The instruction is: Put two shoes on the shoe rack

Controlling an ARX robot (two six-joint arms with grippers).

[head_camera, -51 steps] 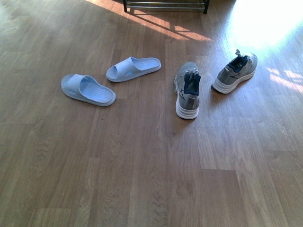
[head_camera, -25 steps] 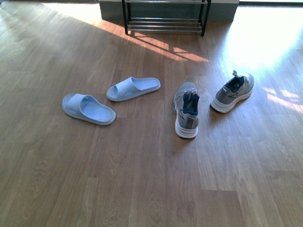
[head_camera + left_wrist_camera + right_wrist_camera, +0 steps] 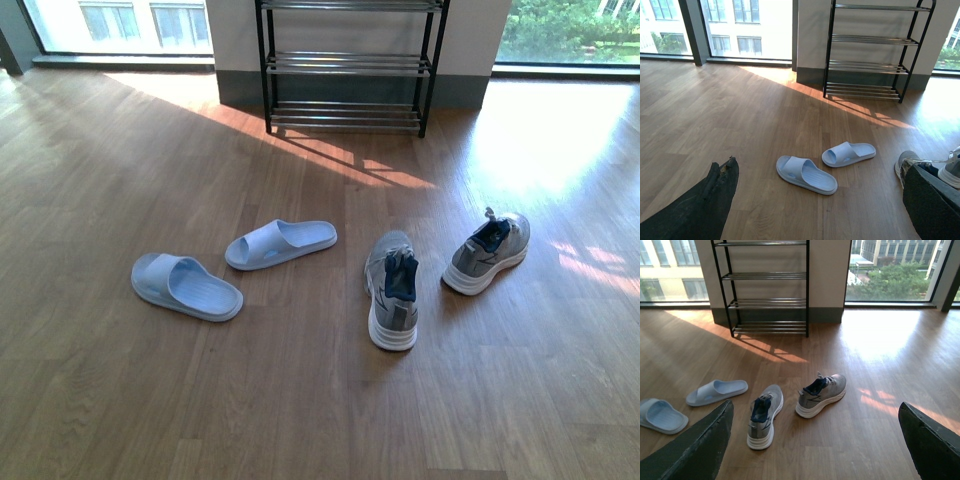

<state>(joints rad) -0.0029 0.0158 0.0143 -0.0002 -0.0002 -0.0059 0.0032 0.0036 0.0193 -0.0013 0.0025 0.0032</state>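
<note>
Two grey sneakers lie on the wooden floor. One shoe (image 3: 392, 300) points its heel toward me, and the other shoe (image 3: 487, 250) is angled off to its right. The shoe rack (image 3: 345, 65), black-framed with chrome bar shelves that look bare, stands against the far wall. Neither gripper shows in the front view. My right gripper (image 3: 816, 405) is open above the floor, with both shoes (image 3: 764, 415) (image 3: 821, 395) ahead between its fingers, untouched. My left gripper (image 3: 818, 166) is open too. A shoe toe (image 3: 906, 159) peeks past its finger.
Two light blue slides (image 3: 185, 286) (image 3: 280, 243) lie left of the sneakers. Large windows flank the wall section (image 3: 230, 40) behind the rack. Sunlit patches fall on the floor (image 3: 540, 140) at the right.
The front view has swung upward. The rack, wall and windows have come into view, and the shoes and slides sit lower in the picture. Nothing on the floor has moved.
</note>
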